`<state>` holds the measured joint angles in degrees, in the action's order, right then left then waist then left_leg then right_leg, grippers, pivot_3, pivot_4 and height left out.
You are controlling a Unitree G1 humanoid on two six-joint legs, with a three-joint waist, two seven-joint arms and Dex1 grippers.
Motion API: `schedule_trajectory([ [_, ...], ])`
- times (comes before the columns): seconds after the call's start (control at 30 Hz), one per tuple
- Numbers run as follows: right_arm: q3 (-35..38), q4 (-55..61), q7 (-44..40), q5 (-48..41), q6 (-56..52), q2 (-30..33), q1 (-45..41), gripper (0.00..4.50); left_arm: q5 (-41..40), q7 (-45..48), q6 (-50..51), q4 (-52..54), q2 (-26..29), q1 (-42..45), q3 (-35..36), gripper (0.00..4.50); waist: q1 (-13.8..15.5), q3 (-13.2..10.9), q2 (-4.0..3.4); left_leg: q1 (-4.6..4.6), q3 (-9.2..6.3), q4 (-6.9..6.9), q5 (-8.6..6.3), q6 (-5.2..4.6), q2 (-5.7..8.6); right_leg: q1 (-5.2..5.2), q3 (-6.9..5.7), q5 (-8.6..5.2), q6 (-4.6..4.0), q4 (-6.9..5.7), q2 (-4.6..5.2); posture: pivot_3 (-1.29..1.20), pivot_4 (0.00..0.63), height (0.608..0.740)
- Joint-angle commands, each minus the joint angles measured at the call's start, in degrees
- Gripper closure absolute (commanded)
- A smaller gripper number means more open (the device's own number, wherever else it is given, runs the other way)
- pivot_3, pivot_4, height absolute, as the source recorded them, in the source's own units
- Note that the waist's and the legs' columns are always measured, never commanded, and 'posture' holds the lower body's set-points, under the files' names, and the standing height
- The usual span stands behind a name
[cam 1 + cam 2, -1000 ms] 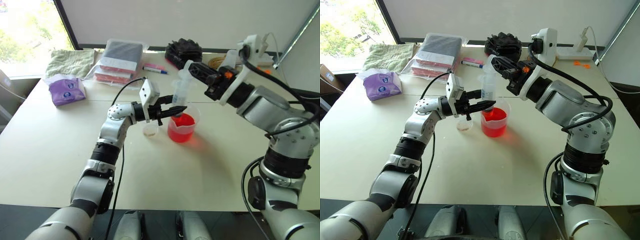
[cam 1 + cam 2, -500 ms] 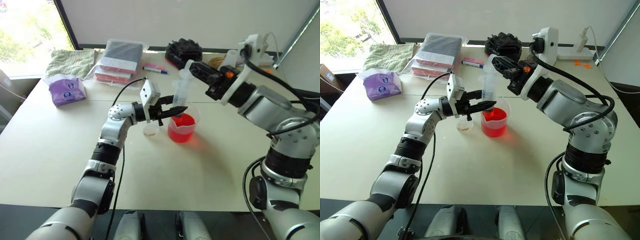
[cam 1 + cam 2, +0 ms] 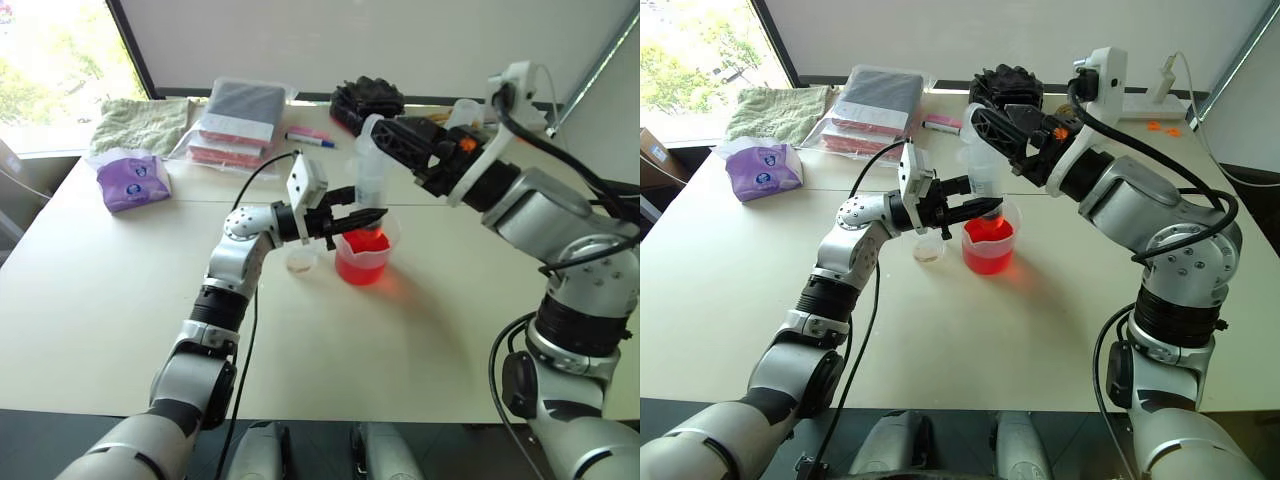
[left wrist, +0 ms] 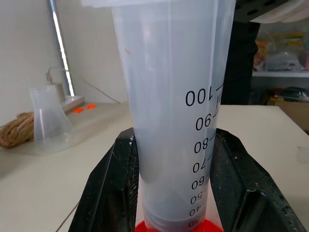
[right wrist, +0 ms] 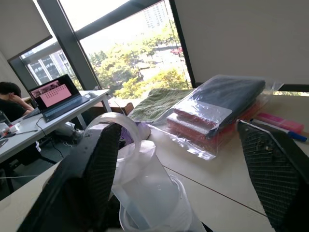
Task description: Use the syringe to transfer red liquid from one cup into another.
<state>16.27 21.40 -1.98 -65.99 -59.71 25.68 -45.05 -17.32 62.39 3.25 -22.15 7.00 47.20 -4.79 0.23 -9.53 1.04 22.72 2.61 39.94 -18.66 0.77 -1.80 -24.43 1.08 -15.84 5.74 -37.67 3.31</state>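
left hand (image 3: 978,209) clamps the syringe (image 3: 983,172) upright over the red-tinted beaker (image 3: 988,244), right hand (image 3: 990,135) spread open around its plunger.

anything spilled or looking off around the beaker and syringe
No spill shows on the table. The wide beaker stands upright with the red liquid inside, and the left gripper holds the syringe upright over it. The right gripper is open at the plunger. Nothing stands out.

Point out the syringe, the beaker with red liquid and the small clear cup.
syringe (image 4: 169,121): left wrist view, barrel beside the scale.
beaker (image 3: 988,246): right eye view, red-filled wall.
small clear cup (image 3: 928,249): right eye view, its side wall.
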Motion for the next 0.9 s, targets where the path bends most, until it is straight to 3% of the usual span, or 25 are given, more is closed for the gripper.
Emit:
schedule_trajectory([
  [0.03, 0.76, 2.13, -0.55, -1.8, 2.09, 0.57, -2.54, 0.06, 0.35, 1.63, -0.07, 1.97, -0.62, 0.64, -2.87, 2.99, -0.01, 0.0, 0.0, 0.0, 0.0, 0.0, 0.0, 0.0, 0.0, 0.0, 0.0, 0.0, 0.0, 0.0, 0.0, 0.0, 0.15, 0.74],
  [0.47, 1.76, 2.62, -6.36, -1.74, 0.68, 9.51, 2.31, 0.06, -0.08, 1.33, -0.06, 2.2, -0.15, 0.51, -2.96, 2.99, 0.23, 0.0, 0.0, 0.13, -0.02, 0.0, -0.01, -0.02, 0.0, 0.0, -0.01, 0.0, 0.0, 0.22, -0.01, 0.0, 0.15, 0.74],
  [0.9, 0.81, 1.49, -16.27, 3.72, 2.06, 19.11, 4.47, 0.06, -0.25, 1.0, -0.3, 2.37, 0.06, 0.49, -3.3, 2.99, 0.32, 0.0, 0.0, 0.14, -0.02, 0.0, -0.02, -0.03, 0.01, 0.0, -0.01, 0.0, 0.0, 0.25, -0.03, 0.0, 0.15, 0.74],
])
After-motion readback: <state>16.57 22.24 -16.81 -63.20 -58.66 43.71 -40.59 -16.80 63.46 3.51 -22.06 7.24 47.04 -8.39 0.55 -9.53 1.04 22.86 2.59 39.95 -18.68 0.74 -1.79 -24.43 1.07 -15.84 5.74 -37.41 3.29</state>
